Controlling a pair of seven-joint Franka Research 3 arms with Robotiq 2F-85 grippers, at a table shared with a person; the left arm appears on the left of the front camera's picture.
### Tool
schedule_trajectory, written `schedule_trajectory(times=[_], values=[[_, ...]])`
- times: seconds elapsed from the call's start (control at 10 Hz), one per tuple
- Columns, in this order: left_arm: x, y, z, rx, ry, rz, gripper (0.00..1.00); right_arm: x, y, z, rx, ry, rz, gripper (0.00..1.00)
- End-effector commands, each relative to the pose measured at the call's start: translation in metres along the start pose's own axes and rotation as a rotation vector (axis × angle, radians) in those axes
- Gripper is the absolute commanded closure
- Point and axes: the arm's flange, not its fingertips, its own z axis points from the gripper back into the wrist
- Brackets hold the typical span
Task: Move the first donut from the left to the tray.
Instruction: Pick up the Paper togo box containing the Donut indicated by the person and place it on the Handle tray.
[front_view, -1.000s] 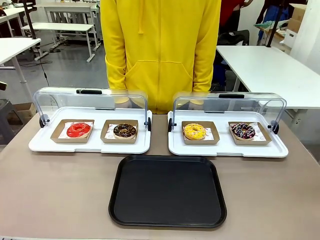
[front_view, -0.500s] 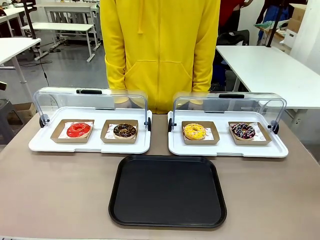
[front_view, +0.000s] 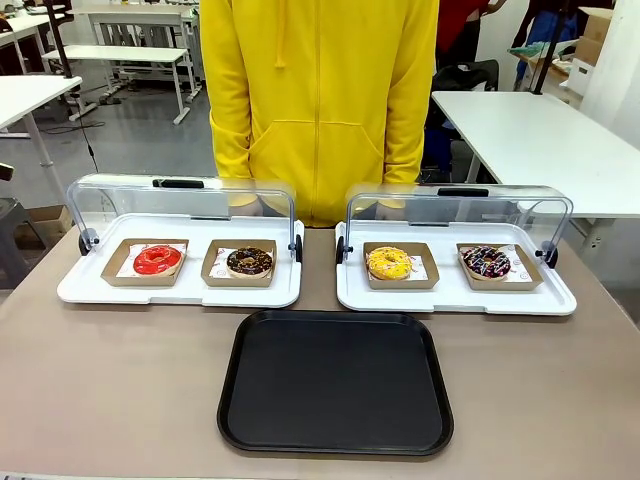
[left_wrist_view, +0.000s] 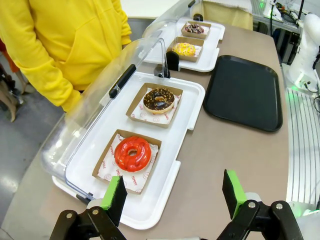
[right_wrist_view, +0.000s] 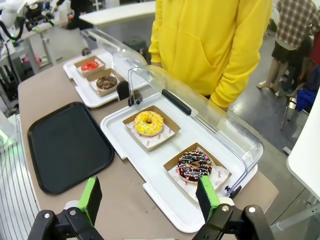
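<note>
Two wide-open, empty pincers (left gripper, right gripper): pinch the red donut at the left end of the white tray too hard and you'll crush its glaze.

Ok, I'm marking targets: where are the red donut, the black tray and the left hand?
red donut (left_wrist_view: 143, 156): left wrist view, glaze beside the hole.
black tray (front_view: 335, 385): front view, middle of its bare floor.
left hand (left_wrist_view: 174, 177): left wrist view, midway between its open fingertips.
</note>
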Motion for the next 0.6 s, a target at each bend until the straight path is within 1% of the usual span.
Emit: schedule_trajectory(times=[0.0, 0.5], values=[[0.0009, -0.0008, 0.0011, -0.001, -0.006, -0.012, 0.0, 0.0018, -0.0026, -0.001, -0.001, -0.026, 0.027, 0.0], [0.0009, -0.0008, 0.0011, -0.001, -0.006, -0.012, 0.0, 0.0018, -0.0026, -0.001, -0.001, -0.026, 0.027, 0.0]])
